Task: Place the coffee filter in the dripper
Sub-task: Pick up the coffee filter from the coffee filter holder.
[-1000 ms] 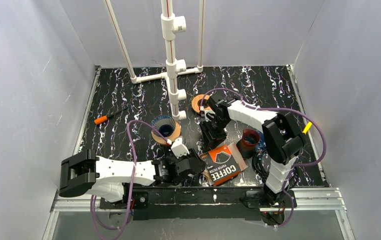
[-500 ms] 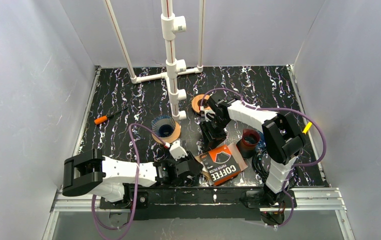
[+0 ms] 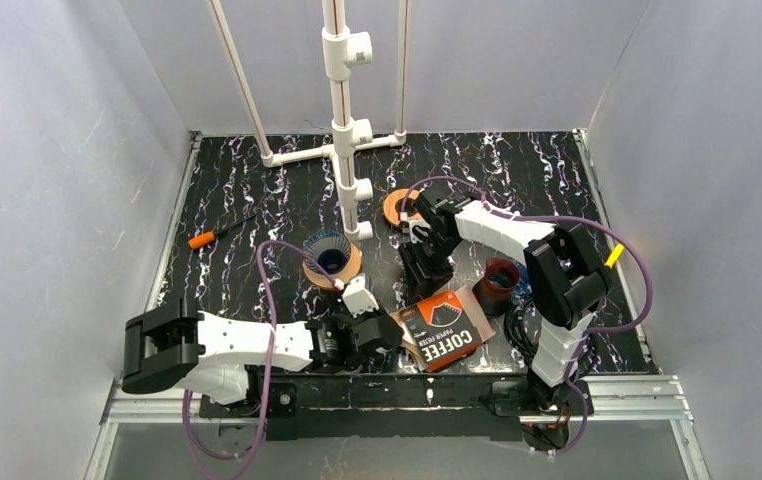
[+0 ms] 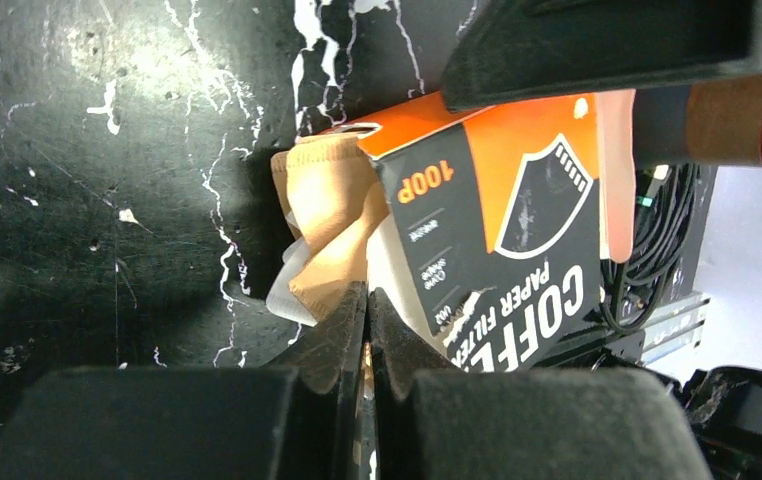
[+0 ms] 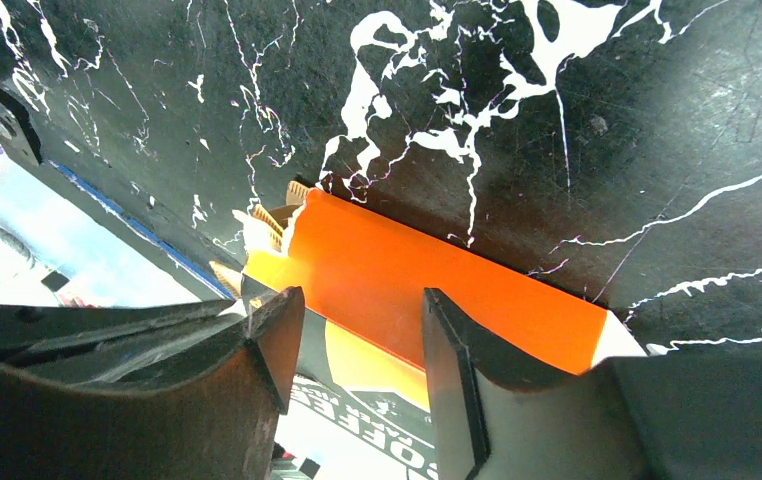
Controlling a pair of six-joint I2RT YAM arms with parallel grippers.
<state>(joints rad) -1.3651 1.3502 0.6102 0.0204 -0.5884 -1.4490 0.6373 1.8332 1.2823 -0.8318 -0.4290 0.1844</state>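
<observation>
On the black table [image 4: 107,150], my left claw [image 4: 365,296] had just shut tight on the filter [image 4: 329,212] at its tip. I could pull next.

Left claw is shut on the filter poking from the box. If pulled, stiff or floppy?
Probably floppy: the filter looks crumpled at the box mouth. Likely light, being thin paper, and may drag neighbours out, since layers overlap there.
</observation>
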